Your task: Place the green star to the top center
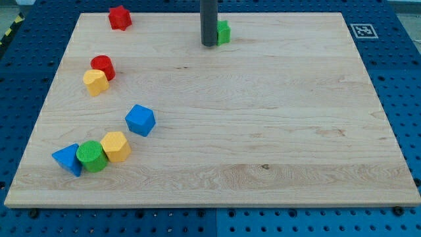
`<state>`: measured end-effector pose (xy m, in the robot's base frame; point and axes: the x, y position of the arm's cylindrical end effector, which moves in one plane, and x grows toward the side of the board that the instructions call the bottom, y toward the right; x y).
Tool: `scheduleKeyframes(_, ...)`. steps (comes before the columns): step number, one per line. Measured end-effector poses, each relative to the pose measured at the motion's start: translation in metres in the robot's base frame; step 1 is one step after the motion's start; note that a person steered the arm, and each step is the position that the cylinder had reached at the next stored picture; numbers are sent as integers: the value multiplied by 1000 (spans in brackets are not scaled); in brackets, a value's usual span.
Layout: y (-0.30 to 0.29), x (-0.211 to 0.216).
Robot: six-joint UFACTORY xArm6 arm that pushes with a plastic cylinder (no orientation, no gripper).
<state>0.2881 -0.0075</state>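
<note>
The green star (223, 31) lies near the top centre of the wooden board (263, 131). The rod hides its left part, so its shape is hard to make out. My tip (209, 44) rests on the board right against the star's left side, at its lower left.
A red star (120, 18) sits at the top left. A red cylinder (103, 66) and a yellow block (96, 81) touch at the left. A blue cube (141, 120) lies below them. At the bottom left a blue triangle (68, 159), green cylinder (91, 156) and yellow hexagon (116, 146) cluster.
</note>
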Motion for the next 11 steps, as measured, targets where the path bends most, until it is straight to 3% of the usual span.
scheduleKeyframes(4,3,-26)
scheduleKeyframes(7,59,4)
scheduleKeyframes(11,58,-39)
